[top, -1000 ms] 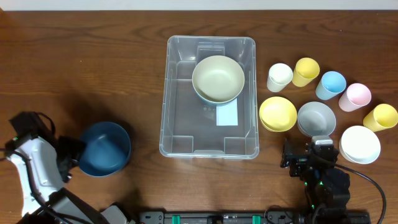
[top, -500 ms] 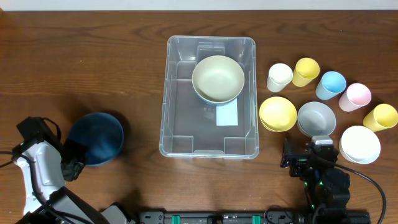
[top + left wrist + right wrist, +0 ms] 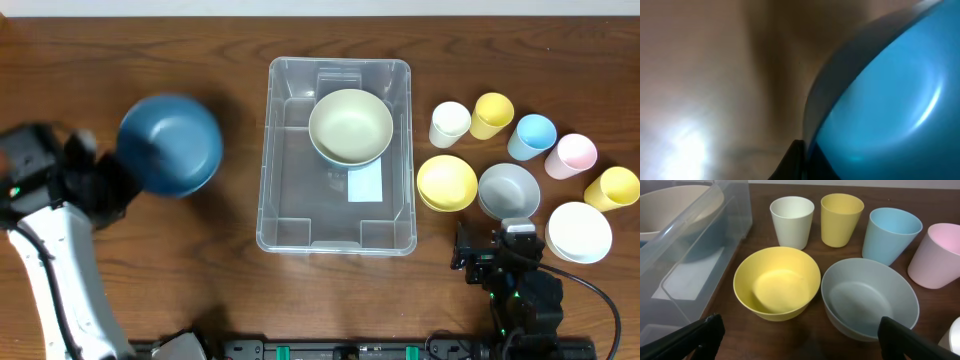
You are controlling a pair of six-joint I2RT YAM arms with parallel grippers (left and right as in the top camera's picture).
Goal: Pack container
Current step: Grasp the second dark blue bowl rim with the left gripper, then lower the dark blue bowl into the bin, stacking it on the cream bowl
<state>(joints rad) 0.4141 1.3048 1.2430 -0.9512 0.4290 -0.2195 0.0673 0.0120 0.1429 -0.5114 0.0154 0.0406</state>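
The container is a clear bin in the middle of the table, with a pale green bowl in its far half and a white label on its floor. To its left, my left gripper is shut on the rim of a dark blue bowl, which hangs above the table. In the left wrist view the blue bowl fills the right side, its rim pinched between the dark fingertips. My right gripper stands open and holds nothing, right of the container's near corner.
Right of the container stand a yellow bowl, a grey bowl and a white bowl. Behind them is a row of cups: white, yellow, blue, pink and another yellow cup.
My left gripper shut on the blue bowl's rim, lifted it off the table and carried it away from the front edge. The right arm has not moved.
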